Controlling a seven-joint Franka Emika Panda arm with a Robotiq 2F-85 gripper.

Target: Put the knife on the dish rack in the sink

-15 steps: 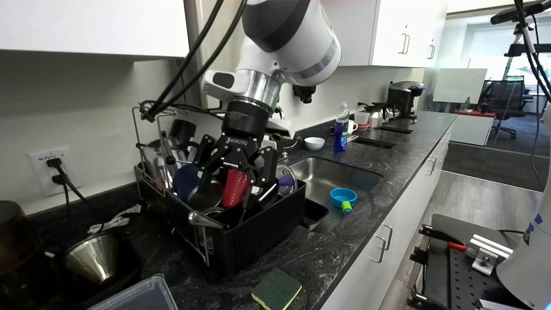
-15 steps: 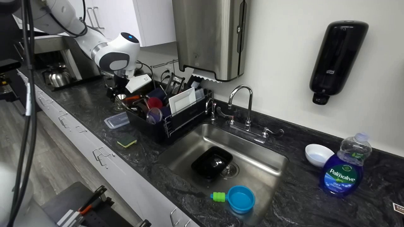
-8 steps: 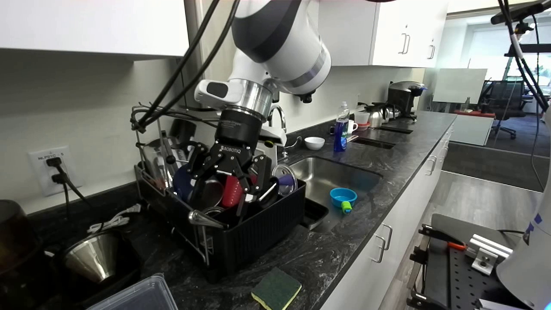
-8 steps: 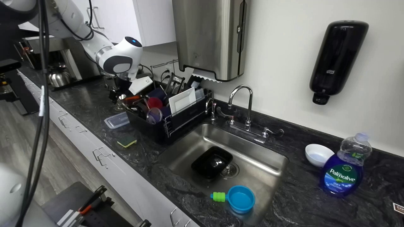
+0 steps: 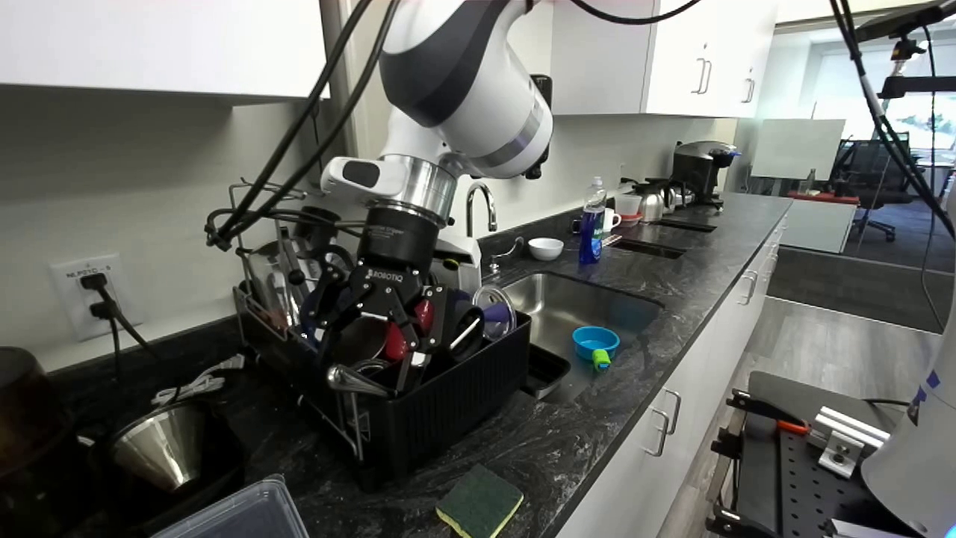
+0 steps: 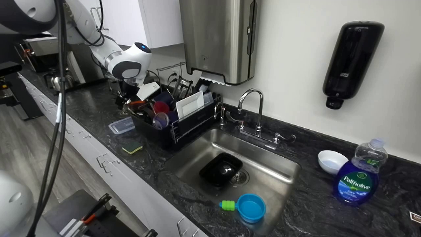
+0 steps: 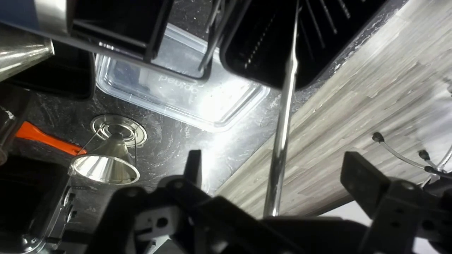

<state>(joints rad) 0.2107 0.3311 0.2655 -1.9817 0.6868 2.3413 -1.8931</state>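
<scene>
Silver knife (image 7: 281, 134), one — pincer (image 7: 272, 160), one, agape

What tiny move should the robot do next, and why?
Probably close the gripper gently on the knife: in the wrist view the jaws stand wide open and the knife shows between them, with a gap on each side. How deep it sits there, I can't tell.

Dish rack (image 5: 455, 400) beside the sink (image 6: 263, 179)
</scene>
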